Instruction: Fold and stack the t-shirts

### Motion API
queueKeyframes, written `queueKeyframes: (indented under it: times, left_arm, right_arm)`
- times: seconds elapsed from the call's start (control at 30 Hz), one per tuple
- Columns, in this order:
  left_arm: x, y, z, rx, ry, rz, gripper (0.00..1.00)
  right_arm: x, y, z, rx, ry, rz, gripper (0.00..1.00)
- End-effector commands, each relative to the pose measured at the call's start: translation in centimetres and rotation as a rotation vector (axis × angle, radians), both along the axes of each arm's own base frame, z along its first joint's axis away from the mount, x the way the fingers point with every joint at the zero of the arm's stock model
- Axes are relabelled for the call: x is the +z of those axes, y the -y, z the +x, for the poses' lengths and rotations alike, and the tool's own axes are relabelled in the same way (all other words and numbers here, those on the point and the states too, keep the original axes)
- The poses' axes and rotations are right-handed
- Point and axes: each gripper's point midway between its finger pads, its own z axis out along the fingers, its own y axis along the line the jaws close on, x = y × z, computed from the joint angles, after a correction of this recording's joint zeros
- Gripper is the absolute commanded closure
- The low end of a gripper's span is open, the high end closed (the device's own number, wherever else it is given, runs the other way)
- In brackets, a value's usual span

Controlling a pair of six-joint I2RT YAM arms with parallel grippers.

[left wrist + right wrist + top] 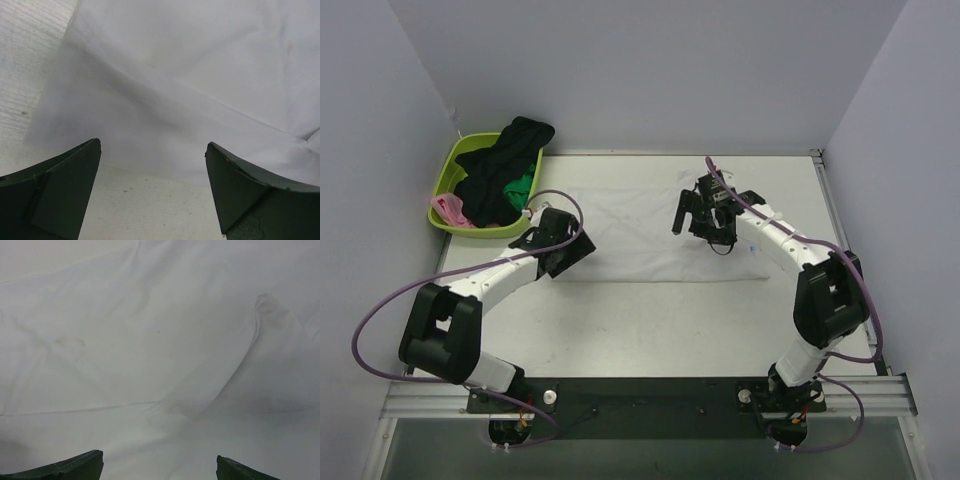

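Table (660,330) white, prob. wood-grain; white t-shirt (640,235) flat; grey walls (620,70).

White shirt (150,340) fills most of the view, lying mostly flat with soft creases. A thin seam (75,410) runs nearly level across the lower left, reaching about the middle. Left of centre there are faint yellowish marks (70,342) on the cloth. At the upper right a pucker (270,305) stands up, and a long fold slopes from it down towards the lower middle, shadowed beneath. Only the tips of the gripper (160,466) show at the bottom edge: two dark green fingers (75,467), spread wide, with nothing but cloth showing between them.
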Motion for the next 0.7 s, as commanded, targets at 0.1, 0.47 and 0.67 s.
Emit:
queueKeyframes:
  times: [0.1, 0.47, 0.67]
  left_arm:
    - [-0.2, 1.3, 0.7, -0.022, 0.039, -0.039, 0.04]
    - [-0.5, 1.0, 0.7, -0.022, 0.027, -0.011, 0.04]
    - [-0.6, 0.8, 0.6, -0.024, 0.020, 0.001, 0.03]
  right_arm:
    - [-2.3, -0.8, 0.5, -0.008, -0.032, 0.018, 0.04]
    - [-4.6, -1.5, 1.7, -0.005, -0.070, 0.016, 0.04]
    - [-5.2, -1.5, 2.8, -0.008, -0.073, 0.013, 0.04]
